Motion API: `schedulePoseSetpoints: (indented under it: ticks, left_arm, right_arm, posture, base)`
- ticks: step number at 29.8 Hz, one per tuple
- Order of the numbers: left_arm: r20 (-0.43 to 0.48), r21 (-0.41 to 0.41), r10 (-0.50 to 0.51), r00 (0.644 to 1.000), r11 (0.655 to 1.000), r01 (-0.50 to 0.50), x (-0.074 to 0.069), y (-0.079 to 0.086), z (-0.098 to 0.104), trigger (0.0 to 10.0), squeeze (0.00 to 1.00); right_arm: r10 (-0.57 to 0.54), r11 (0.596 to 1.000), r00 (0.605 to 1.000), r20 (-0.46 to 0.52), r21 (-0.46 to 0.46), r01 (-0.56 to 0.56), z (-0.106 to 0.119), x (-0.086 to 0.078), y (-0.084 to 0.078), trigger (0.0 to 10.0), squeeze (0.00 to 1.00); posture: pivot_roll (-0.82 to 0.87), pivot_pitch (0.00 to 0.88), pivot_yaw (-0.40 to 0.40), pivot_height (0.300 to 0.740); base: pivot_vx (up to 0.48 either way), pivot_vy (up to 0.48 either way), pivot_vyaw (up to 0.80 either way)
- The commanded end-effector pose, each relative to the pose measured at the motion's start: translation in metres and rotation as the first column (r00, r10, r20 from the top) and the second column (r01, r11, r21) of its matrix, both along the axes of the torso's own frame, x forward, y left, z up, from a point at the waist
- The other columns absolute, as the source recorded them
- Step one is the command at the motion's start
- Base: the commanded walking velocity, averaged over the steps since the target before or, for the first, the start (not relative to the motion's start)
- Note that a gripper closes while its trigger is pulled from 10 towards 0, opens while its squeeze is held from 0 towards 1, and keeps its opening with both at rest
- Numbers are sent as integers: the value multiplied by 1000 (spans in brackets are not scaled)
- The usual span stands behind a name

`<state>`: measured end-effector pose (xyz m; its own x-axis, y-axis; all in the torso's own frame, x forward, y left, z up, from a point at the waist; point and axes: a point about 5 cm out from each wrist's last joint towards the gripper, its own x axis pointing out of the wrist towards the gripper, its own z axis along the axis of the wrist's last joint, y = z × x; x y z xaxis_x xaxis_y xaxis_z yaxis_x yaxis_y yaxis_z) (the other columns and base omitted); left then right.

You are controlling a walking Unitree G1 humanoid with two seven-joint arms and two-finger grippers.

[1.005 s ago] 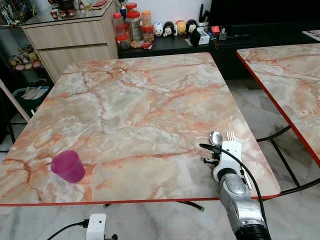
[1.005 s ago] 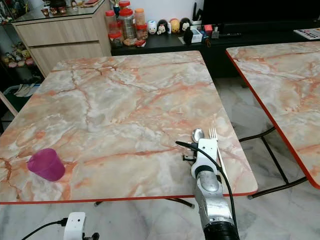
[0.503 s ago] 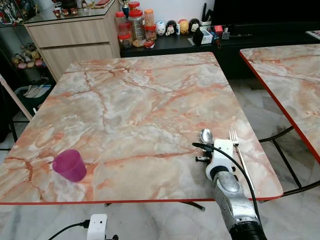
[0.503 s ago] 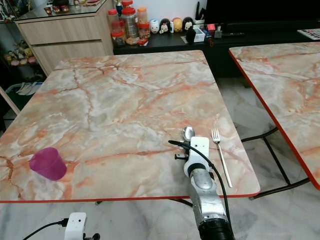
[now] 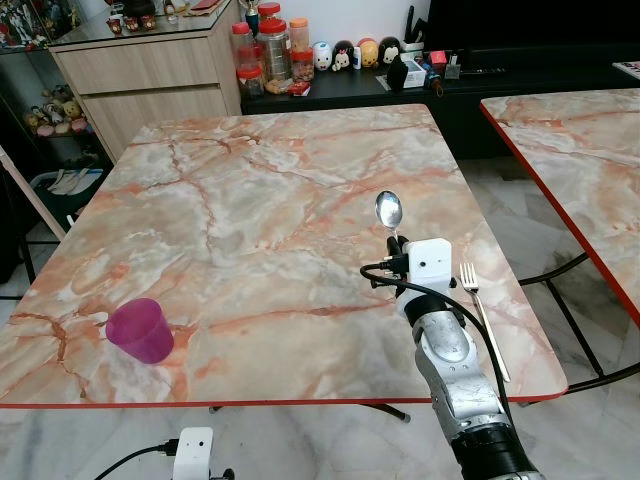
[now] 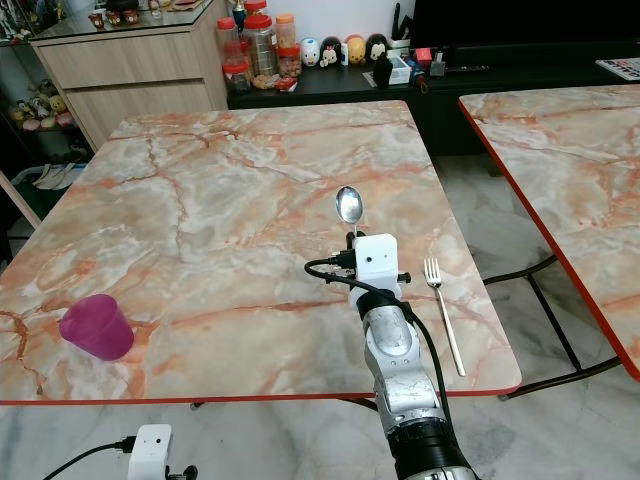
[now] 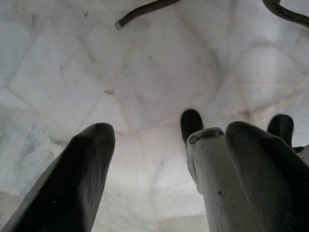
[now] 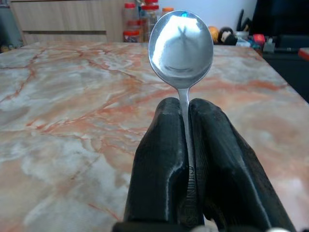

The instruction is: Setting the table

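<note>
My right gripper (image 8: 182,104) is shut on the handle of a silver spoon (image 5: 388,210), holding it upright with the bowl up, above the right half of the marble table (image 5: 250,200). A silver fork (image 5: 482,312) lies flat on the table just right of that wrist, near the right edge. A pink cup (image 5: 140,331) stands near the front left corner. My left gripper (image 7: 170,131) hangs open over the floor, with nothing between its fingers (image 7: 82,164).
A second marble table (image 5: 570,130) stands to the right across a narrow gap of tiled floor. Behind are a wooden sideboard (image 5: 150,80), several jars (image 5: 270,50) and a black bench (image 5: 400,85) with figurines. A white device (image 5: 192,450) is mounted on my left wrist in front.
My right gripper has risen and moved left and away from the fork, carrying the spoon up off the table. The fork stays lying where it was. The camera shifted slightly.
</note>
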<state>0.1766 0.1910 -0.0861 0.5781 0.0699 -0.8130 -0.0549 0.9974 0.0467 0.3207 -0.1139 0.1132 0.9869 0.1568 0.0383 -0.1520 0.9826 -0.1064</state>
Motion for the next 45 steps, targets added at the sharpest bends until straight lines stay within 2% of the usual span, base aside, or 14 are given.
schedulePoseSetpoints:
  ticks: [1, 8, 12, 31, 40, 45]
  left_arm:
    - [0, 9, 4, 1000, 1000, -4, -2, 1, -1, 10000, 0]
    - [-2, 10, 10, 1000, 1000, -10, -3, 1, -1, 10000, 0]
    - [-2, 11, 13, 1000, 1000, -13, -3, 1, -1, 10000, 0]
    - [-2, 17, 8, 1000, 1000, -8, -4, 3, -1, 10000, 0]
    - [-7, 16, 11, 1000, 1000, -11, -7, 3, -2, 10000, 0]
    - [-7, 15, 10, 1000, 1000, -10, -7, 3, -2, 10000, 0]
  right_arm:
    - [14, 1000, 1000, 23, -11, -13, 4, 2, 3, 10000, 0]
    - [11, 1000, 998, 58, -9, -11, 11, 4, 4, 10000, 0]
    - [-6, 999, 996, 93, -43, 10, 15, 4, 2, 10000, 0]
    - [-36, 999, 995, 95, -22, 38, 15, 4, 1, 10000, 0]
    - [-51, 995, 997, 58, -82, 55, 9, 5, -3, 10000, 0]
    - [-55, 995, 997, 61, -76, 59, 9, 5, -3, 10000, 0]
  posture:
    - [12, 17, 60, 740]
    - [12, 19, 59, 740]
    - [10, 21, 61, 740]
    - [4, 26, 73, 740]
    - [4, 30, 70, 740]
    - [-2, 32, 71, 740]
  base:
    - [0, -360, 0]
    - [0, -372, 0]
    - [0, -391, 0]
    - [0, -405, 0]
    - [0, -398, 93]
    - [0, -395, 335]
